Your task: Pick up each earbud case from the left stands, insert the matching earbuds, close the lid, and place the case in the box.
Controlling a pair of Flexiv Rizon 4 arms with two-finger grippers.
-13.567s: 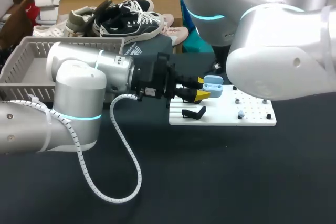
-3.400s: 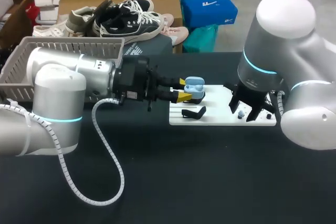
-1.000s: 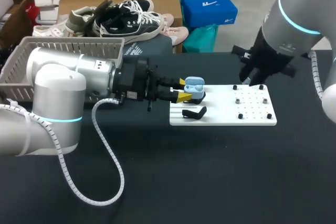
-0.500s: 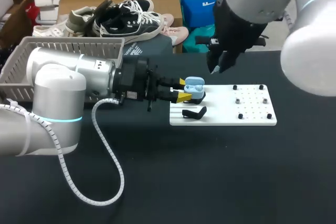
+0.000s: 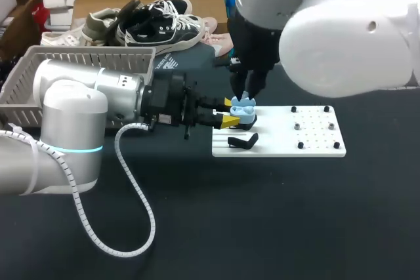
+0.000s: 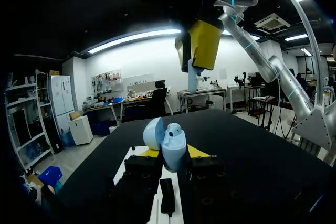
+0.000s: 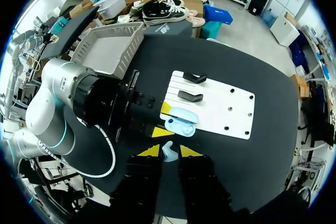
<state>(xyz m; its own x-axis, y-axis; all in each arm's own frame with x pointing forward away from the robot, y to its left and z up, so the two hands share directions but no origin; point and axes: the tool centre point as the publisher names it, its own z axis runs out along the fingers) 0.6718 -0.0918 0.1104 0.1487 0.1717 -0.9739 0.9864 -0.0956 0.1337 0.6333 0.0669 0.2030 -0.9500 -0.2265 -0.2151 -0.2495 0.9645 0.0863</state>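
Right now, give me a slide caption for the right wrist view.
Right gripper holds a small pale blue earbud facing the open light blue earbud case clamped in the left gripper.

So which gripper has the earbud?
The right gripper, pinching the pale blue earbud between its yellow tips; the left gripper holds the open earbud case instead.

The board (image 5: 279,139) lies on the tabletop (image 5: 262,214). Over its left end, the left end effector (image 5: 231,112) grips the case (image 5: 244,111). Directly above, the right end effector (image 5: 245,95) pinches an earbud (image 7: 168,152). The basket (image 5: 39,77) stands left of the board.
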